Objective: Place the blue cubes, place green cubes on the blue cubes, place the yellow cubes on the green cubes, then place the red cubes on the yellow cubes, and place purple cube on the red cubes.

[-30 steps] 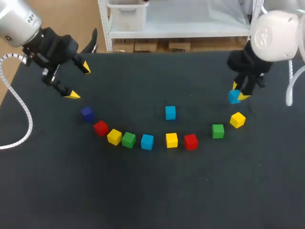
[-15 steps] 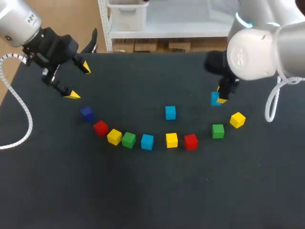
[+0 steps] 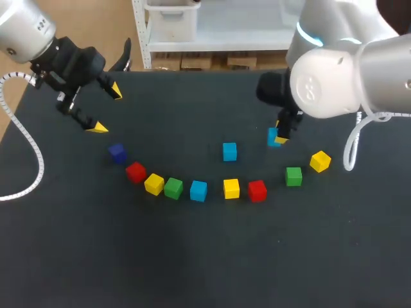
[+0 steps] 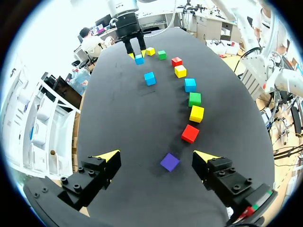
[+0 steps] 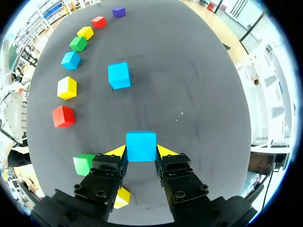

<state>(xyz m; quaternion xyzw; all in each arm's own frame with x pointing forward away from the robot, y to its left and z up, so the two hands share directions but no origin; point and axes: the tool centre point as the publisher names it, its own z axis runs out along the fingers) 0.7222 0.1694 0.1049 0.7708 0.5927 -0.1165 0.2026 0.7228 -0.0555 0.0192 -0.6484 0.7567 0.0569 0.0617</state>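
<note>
Pinching a blue cube (image 5: 141, 146), right fingers (image 5: 116, 152).

The right end effector (image 5: 141, 151) half hides a yellow cube (image 5: 124, 196) beneath it.

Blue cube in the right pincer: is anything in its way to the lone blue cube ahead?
Nothing visible. Only bare table lies between the blue cube in the right pincer and the lone blue cube ahead; the other cubes sit off to one side.

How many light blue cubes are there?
3. One blue cube in the right gripper, a second alone behind the row, a third between a green cube and a yellow cube. None looks hidden.
</note>
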